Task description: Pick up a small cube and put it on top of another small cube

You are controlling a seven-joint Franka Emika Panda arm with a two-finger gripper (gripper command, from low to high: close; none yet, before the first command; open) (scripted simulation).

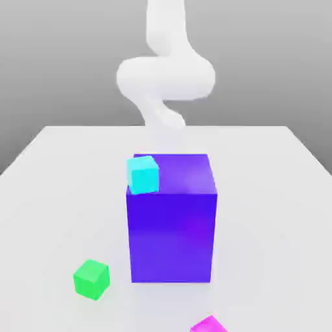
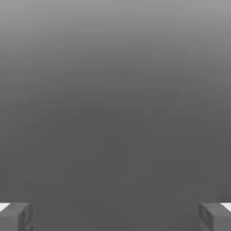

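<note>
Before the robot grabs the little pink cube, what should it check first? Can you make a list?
1. Fingers open: ok, the gripper has its fingertips far apart.
2. Nothing held between them: ok.
3. Pink cube free to grab: ok, it lies alone on the table.
4. Gripper above the pink cube: no.
5. Green cube free on top: ok.
6. Cyan cube free on top: ok; it sits on the big blue block.
</note>
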